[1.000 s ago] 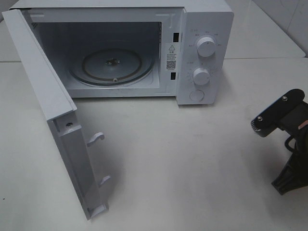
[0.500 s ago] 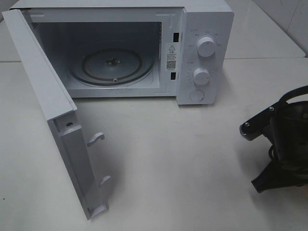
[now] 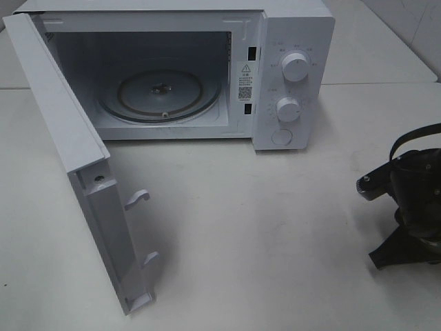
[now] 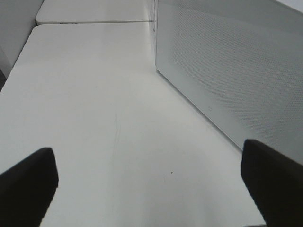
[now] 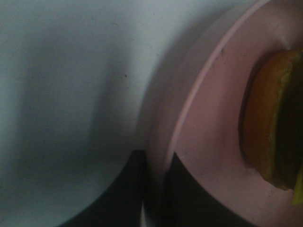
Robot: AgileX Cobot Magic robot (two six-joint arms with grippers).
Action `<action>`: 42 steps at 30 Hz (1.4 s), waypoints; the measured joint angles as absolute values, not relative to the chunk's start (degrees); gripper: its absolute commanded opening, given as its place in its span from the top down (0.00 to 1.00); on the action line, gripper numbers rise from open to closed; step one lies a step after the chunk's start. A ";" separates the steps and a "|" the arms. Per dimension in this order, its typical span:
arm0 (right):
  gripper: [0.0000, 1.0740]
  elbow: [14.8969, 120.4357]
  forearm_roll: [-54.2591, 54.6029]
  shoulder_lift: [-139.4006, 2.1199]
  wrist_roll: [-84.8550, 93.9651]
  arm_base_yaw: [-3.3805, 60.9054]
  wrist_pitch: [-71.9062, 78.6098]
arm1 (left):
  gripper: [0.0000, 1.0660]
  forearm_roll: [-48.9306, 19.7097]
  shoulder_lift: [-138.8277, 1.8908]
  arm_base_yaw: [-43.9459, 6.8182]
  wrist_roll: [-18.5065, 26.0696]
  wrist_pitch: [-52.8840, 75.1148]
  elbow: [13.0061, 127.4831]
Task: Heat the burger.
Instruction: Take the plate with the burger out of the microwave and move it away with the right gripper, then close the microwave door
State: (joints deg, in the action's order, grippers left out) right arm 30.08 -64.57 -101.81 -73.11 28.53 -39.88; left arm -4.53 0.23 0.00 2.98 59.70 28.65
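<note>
In the right wrist view the burger (image 5: 270, 127), orange bun with a dark green layer, lies on a pink plate (image 5: 208, 123). My right gripper (image 5: 156, 187) is shut on the plate's rim, one dark finger (image 5: 123, 194) below it and the other finger (image 5: 194, 198) on top. In the exterior high view only the right arm (image 3: 410, 207) shows, at the table's right edge; burger and plate are hidden there. My left gripper (image 4: 151, 189) stands open over bare table, beside the microwave door (image 4: 227, 71), with nothing in it.
The white microwave (image 3: 293, 41) stands at the back with its door (image 3: 76, 158) swung wide open to the left. Its glass turntable (image 3: 162, 93) holds nothing. Two knobs (image 3: 295, 67) sit on its right panel. White table (image 3: 262, 227) spreads in front.
The right arm has turned and sunk a little at the table's right edge. The microwave and its door have not moved.
</note>
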 measured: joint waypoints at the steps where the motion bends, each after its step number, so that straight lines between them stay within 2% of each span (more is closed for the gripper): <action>1: 0.95 30.08 -64.57 -101.81 -73.11 28.53 -39.88 | 0.06 -4.53 0.23 0.00 2.98 59.70 28.65; 6: 0.89 30.08 -64.63 -102.44 -73.22 28.36 -39.88 | 0.06 -4.53 0.23 0.00 2.98 59.70 28.65; 8: 0.80 30.08 -64.86 -102.44 -73.11 28.30 -40.11 | 0.06 -4.53 0.23 0.00 2.98 59.70 28.65; 9: 0.80 30.08 -64.86 -102.44 -73.11 28.30 -40.11 | 0.06 -4.53 0.23 0.00 2.98 59.70 28.65; 10: 0.72 30.08 -65.09 -102.44 -72.54 28.30 -40.85 | 0.06 -4.53 0.23 0.00 2.98 59.70 28.65; 11: 0.68 30.08 -64.63 -101.99 -71.10 28.30 -41.25 | 0.06 -4.53 0.23 0.00 2.98 59.70 28.65; 12: 0.68 30.08 -64.63 -101.99 -71.10 28.30 -41.25 | 0.06 -4.53 0.23 0.00 2.98 59.70 28.65; 13: 0.60 30.14 -64.17 -101.59 -70.13 28.30 -41.37 | 0.06 -4.53 0.23 0.00 2.98 59.70 28.65; 17: 0.52 31.11 -61.19 -98.78 -65.89 28.30 -41.48 | 0.06 -4.53 0.23 0.00 2.98 59.70 28.65; 28: 0.42 34.09 -44.35 -85.89 -46.47 28.30 -38.39 | 0.06 -4.53 0.23 0.00 2.98 59.70 28.65; 29: 0.36 34.26 -42.06 -84.45 -43.72 28.30 -37.64 | 0.06 -4.53 0.23 0.00 2.98 59.70 28.65; 30: 0.33 34.49 -37.53 -81.76 -37.87 28.30 -36.44 | 0.06 -4.53 0.23 0.00 2.98 59.70 28.65; 31: 0.33 34.49 -37.53 -81.76 -37.87 28.30 -36.44 | 0.06 -4.53 0.23 0.00 2.98 59.70 28.65; 33: 0.22 34.95 -30.42 -77.69 -29.91 28.30 -35.64 | 0.06 -4.53 0.23 0.00 2.98 59.70 28.65; 38: 0.22 35.01 -19.94 -71.33 -20.45 28.30 -35.92 | 0.06 -4.53 0.23 0.00 2.98 59.70 28.65; 42: 0.23 35.01 -15.64 -67.55 -17.02 28.30 -37.76 | 0.06 -4.53 0.23 0.00 2.98 59.70 28.65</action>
